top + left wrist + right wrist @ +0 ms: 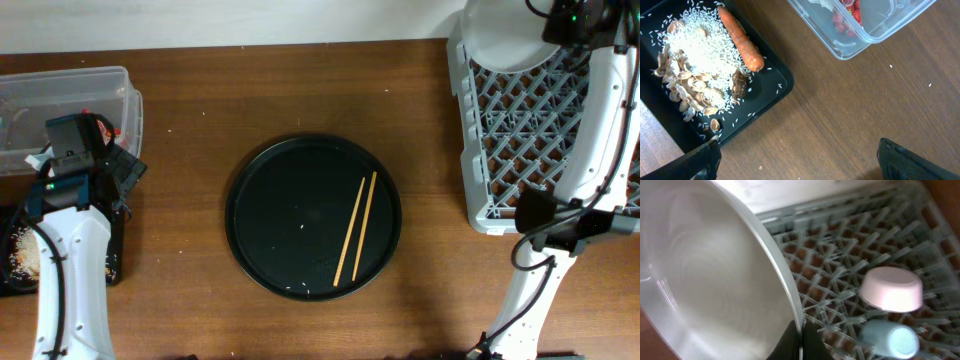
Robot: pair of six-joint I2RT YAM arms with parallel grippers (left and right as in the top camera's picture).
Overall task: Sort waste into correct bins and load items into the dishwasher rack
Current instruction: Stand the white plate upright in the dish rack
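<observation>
right gripper (801, 342) is pinching tight on the rim of the white plate (715, 270), its fingers closed with the plate's edge between them. the plate is tilting steeply over the dishwasher rack (490, 215), at the rack's upper left corner in the overhead view. whether its lower edge is touching the pegs, i cannot tell.

deeper in the rack, the small white bowl (892, 289) is sitting upside down on the pegs. the light-blue cup (890, 340) is lying on its side just beside the bowl, base facing the camera.

over on the other side, the left gripper (800, 155) is hanging wide open above bare table (850, 110), holding nothing. it is hovering between the black rectangular tray (775, 80) and the clear tub (850, 47).

that black tray is carrying the food waste. a heap of rice (700, 45) is spreading across it, with loose grains scattered around. the orange carrot (740, 37) is lying along the heap's edge, and the dark scrap (739, 84) is sitting just below the carrot's tip. beige scraps (687, 87) are piling up along the rice. the clear tub is showing the red wrapper (847, 12) inside, with a bit of white tissue (822, 4) at the top edge of the left wrist view.

in the middle of the table, the round black tray (270, 230) is holding the two chopsticks (355, 230). they are lying side by side on its right half, and a few pale specks are dotting the tray.
</observation>
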